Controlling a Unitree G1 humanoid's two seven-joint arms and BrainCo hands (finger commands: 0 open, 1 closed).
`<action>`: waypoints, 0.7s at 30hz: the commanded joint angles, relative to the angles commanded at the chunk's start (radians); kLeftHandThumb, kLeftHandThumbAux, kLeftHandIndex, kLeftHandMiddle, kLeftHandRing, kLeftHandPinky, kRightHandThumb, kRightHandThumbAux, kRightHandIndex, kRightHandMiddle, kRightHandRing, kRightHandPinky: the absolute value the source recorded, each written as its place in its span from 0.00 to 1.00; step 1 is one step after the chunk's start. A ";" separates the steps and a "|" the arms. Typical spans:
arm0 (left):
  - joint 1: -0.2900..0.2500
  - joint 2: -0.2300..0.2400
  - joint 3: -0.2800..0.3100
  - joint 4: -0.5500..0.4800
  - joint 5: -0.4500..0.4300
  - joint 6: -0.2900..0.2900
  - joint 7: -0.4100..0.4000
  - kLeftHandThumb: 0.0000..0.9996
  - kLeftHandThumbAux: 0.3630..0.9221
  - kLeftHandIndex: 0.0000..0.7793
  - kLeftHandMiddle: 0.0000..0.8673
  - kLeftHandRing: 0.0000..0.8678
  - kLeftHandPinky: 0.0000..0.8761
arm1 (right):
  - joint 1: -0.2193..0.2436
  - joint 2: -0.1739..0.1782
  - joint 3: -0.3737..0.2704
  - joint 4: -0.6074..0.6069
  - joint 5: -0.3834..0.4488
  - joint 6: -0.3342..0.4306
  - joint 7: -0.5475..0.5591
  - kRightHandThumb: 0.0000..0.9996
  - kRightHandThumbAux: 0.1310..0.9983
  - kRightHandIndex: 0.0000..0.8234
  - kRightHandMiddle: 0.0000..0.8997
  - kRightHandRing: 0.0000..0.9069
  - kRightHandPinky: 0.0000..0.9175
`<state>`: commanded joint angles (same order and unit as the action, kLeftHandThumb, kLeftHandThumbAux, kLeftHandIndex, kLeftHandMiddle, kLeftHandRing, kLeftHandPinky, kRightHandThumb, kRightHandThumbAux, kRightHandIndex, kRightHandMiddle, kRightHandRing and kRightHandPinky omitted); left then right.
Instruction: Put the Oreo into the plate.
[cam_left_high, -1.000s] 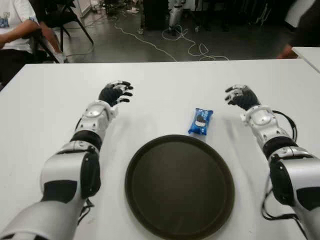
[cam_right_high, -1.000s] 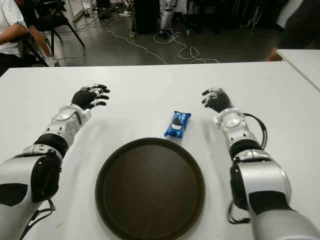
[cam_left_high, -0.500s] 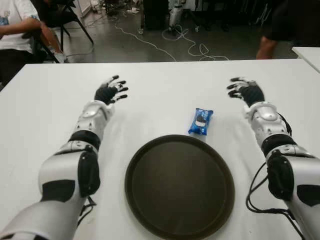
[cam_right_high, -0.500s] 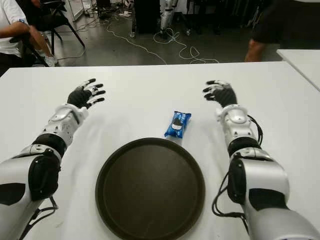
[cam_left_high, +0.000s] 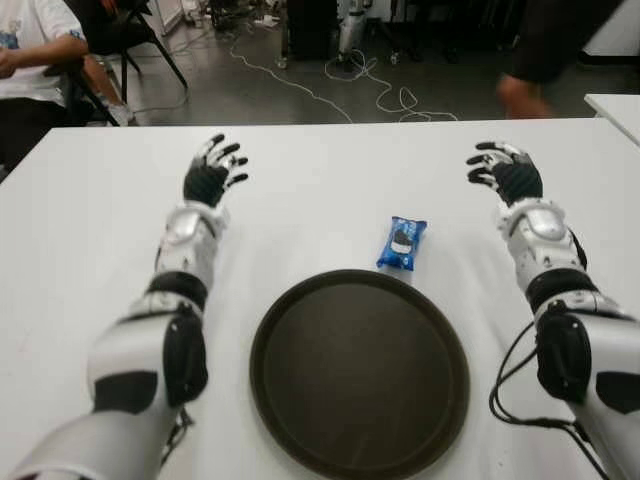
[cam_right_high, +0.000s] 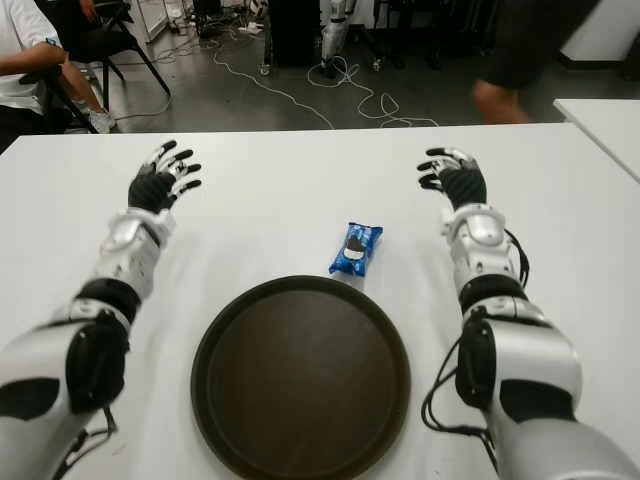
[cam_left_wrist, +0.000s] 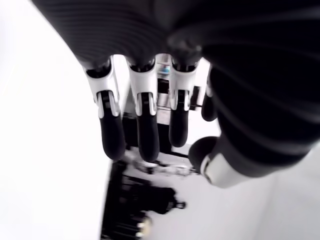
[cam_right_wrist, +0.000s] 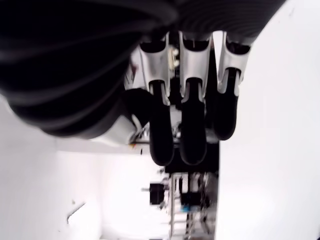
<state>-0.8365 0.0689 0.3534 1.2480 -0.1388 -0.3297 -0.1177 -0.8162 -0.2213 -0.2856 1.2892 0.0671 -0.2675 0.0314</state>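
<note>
The left robot hand (cam_left_high: 212, 170) is held over the far left part of the white table (cam_left_high: 330, 190), palm inward, its black-tipped fingers (cam_left_wrist: 141, 125) spread and extended, grasping nothing. The right robot hand (cam_left_high: 507, 170) shows over the far right part of the table, its fingers (cam_right_wrist: 190, 135) likewise loose and slightly bent, with nothing between them. Both forearms stretch forward from the near edge, one along each side of the plate.

Between the two hands, nearer the right one yet well apart from it, lies the Oreo (cam_left_high: 402, 243): a small blue foil packet, oblong, lying flat on the table with its long axis running roughly away from the robot and tilted a little. Its face carries a picture of a dark sandwich cookie with white filling. The packet's near end sits just beside the far rim of the plate (cam_left_high: 300, 300), outside it.

The plate is a round, dark brown tray with a low raised rim, lying flat at the table's near middle, its inside bare.

Beyond the table, cables (cam_left_high: 340, 85) trail over a grey floor, and a seated person (cam_left_high: 35, 60) in a white shirt shows at the far left.
</note>
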 joint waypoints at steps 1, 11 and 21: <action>0.002 -0.002 -0.002 -0.002 -0.001 -0.002 0.003 0.11 0.73 0.17 0.24 0.30 0.37 | 0.004 0.004 0.000 0.001 0.000 0.000 -0.006 0.83 0.64 0.48 0.59 0.68 0.64; 0.017 -0.018 -0.016 -0.032 -0.009 -0.005 0.031 0.15 0.80 0.17 0.25 0.29 0.36 | 0.003 0.002 -0.002 -0.009 0.006 0.015 -0.019 0.83 0.64 0.47 0.60 0.69 0.66; 0.017 0.005 -0.018 0.004 -0.009 0.012 0.037 0.16 0.80 0.17 0.24 0.28 0.35 | 0.017 -0.001 0.031 -0.006 -0.025 -0.002 -0.023 0.83 0.64 0.47 0.59 0.68 0.64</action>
<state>-0.8194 0.0737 0.3356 1.2525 -0.1478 -0.3173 -0.0809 -0.7990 -0.2221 -0.2550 1.2833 0.0423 -0.2695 0.0086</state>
